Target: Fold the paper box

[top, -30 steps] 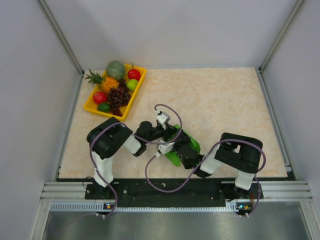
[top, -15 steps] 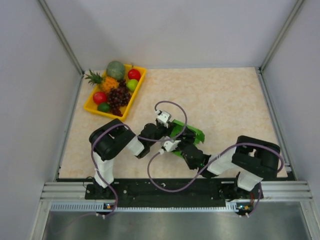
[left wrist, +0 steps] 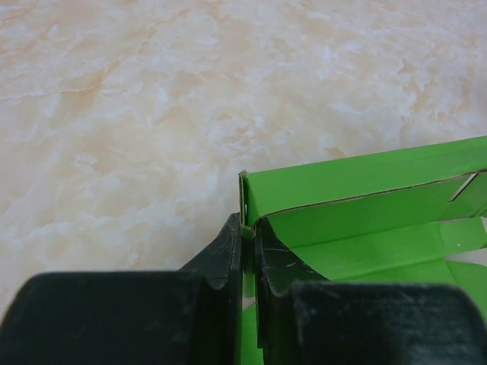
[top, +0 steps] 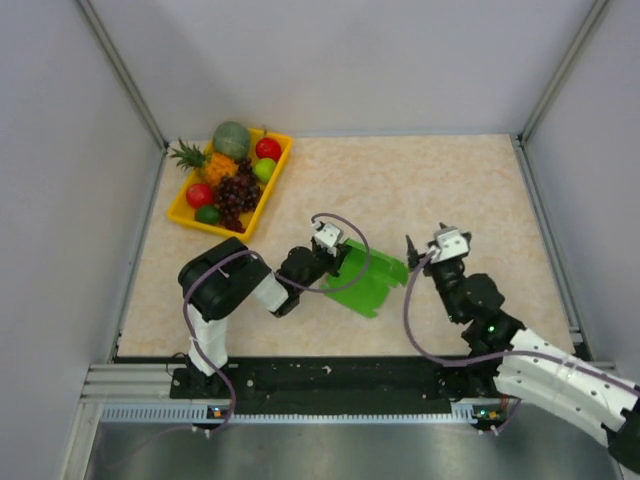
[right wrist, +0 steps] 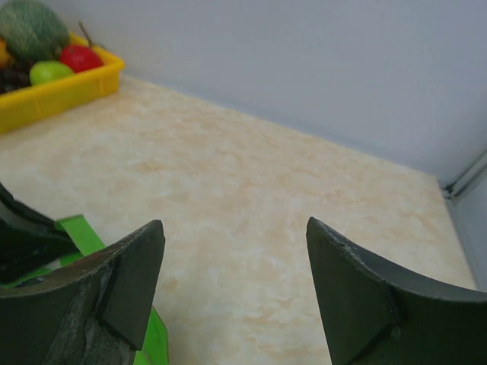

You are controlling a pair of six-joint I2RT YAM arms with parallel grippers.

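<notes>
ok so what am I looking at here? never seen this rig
It's a robot: a left arm and a right arm bolted at the near edge of a table. The wide picture comes from a fixed camera above and behind them. The other two come from a camera on each wrist, looking past that arm's own tool. On the table lie a green paper box, partly folded, and a yellow tray of fruit at the far left. The left tool is shut on one edge of the box. The right tool is open, holding nothing.
</notes>
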